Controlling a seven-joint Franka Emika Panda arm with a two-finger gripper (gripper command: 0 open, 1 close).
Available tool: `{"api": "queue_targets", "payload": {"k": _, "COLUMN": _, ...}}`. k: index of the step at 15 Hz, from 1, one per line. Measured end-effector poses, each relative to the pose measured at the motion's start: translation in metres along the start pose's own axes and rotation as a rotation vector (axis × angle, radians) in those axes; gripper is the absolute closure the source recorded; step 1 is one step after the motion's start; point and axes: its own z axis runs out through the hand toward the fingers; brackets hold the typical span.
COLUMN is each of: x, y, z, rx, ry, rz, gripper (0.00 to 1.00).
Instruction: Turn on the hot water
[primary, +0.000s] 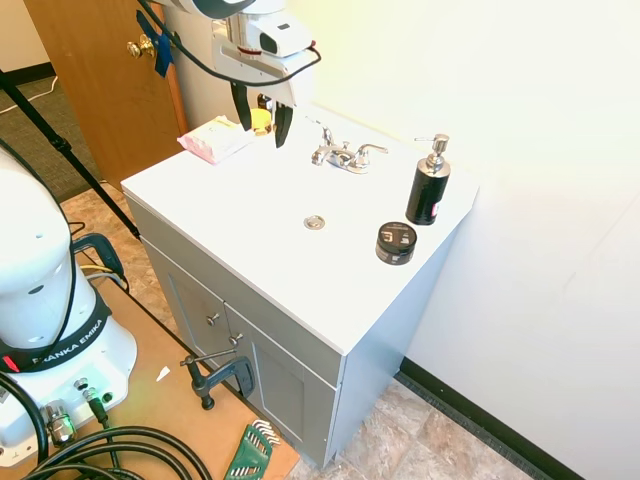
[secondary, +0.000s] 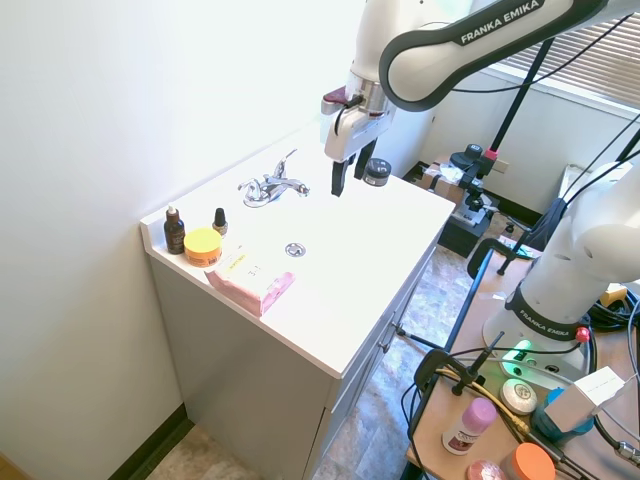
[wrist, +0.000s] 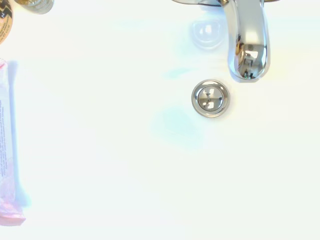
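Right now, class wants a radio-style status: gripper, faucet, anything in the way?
Gripper open, empty, hanging above the sink. Faucet untouched, no water running. Pump bottle and jar stand off to the side; nothing blocks the handles.

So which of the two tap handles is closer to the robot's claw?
The handle on the pink packet's side; the other handle points toward the black soap bottle, farther from the gripper.

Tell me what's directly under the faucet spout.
Under the faucet spout lies the white sink basin with its round chrome drain slightly ahead. No water runs. Nothing is covered there.
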Motion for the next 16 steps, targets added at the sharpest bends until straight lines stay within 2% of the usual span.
{"api": "queue_targets", "payload": {"k": 4, "x": -0.004, "y": -0.01, "z": 0.009, "rx": -0.005, "ry": 0.005, "rz": -0.012, "gripper": 0.0}}
{"api": "queue_targets", "payload": {"k": 7, "x": -0.018, "y": -0.05, "z": 0.016, "rx": 0.003, "ry": -0.007, "rz": -0.051, "gripper": 0.0}}
{"api": "queue_targets", "payload": {"k": 12, "x": -0.017, "y": -0.117, "z": 0.014, "rx": 0.088, "ry": -0.085, "rz": -0.031, "gripper": 0.0}}
{"api": "queue_targets", "payload": {"k": 16, "x": -0.011, "y": -0.16, "z": 0.022, "rx": 0.159, "ry": -0.038, "rz": 0.015, "gripper": 0.0}}
